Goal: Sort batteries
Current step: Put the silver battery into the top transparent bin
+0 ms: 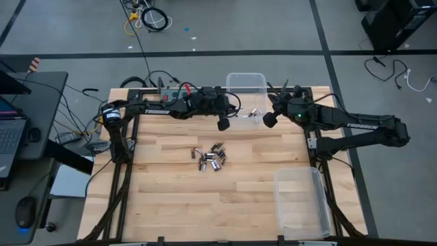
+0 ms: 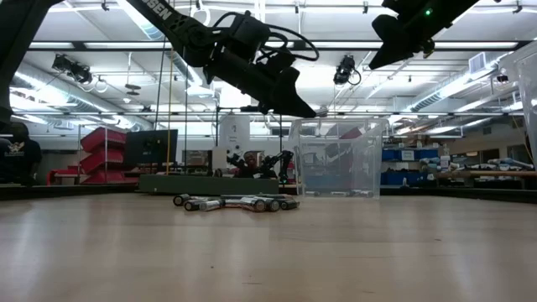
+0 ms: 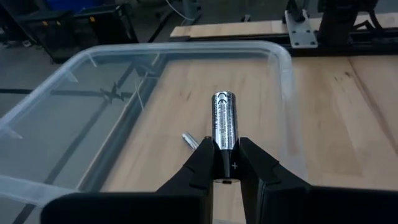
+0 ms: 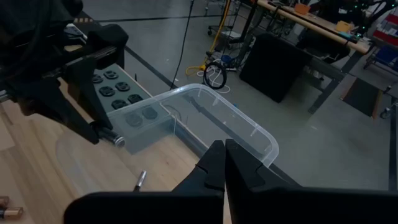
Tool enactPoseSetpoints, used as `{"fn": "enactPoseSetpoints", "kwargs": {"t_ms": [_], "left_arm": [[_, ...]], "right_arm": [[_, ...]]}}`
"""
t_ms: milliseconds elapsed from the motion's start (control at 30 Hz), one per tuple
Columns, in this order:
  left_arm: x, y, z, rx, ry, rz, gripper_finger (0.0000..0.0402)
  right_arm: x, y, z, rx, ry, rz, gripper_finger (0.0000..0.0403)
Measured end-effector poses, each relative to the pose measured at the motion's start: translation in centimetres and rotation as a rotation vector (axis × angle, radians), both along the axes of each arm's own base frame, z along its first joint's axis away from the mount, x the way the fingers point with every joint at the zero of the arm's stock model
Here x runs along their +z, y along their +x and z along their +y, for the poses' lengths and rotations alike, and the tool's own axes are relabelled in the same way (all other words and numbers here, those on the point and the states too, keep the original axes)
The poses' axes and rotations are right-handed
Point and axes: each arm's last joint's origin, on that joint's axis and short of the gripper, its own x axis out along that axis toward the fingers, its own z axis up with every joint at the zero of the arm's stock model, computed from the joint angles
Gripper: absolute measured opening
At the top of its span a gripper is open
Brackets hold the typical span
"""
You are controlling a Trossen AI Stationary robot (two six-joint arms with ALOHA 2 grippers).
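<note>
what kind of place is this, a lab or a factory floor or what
Most likely a robotics lab or workshop in a large industrial hall. The low view shows a high ceiling with strip lights and red storage bins; the high view shows a wooden bench, loose floor cables and a laptop.

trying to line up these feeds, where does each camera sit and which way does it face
High: overhead, facing straight down on the table; both arms show.
Low: at tabletop height, facing level across the battery pile toward the clear bin; arms overhead.
Left wrist: on the left arm, facing past the left claw shut on a silvery battery.
Right wrist: facing past the shut right claw.
Both wrist views share that bin.
</note>
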Motion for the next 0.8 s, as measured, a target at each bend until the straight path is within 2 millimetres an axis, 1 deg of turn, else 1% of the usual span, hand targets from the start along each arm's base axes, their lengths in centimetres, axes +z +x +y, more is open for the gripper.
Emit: {"fn": "enactPoseSetpoints", "kwargs": {"t_ms": [267,467,800], "left_arm": [[-0.08,-0.02,-0.05,0.000,-0.003,0.008,0.0038],[-0.18,-0.02,-0.20,-0.049,-0.016,0.015,0.0040],[-0.16,-0.02,-0.21,-0.051,-0.019,0.013,0.0041]], "right_arm": [[0.02,0.01,-0.01,-0.003,0.006,-0.011,0.0000],[0.02,0.01,-0.01,-0.003,0.006,-0.011,0.0000],[0.02,0.01,0.00,-0.003,0.006,-0.011,0.0001]]}}
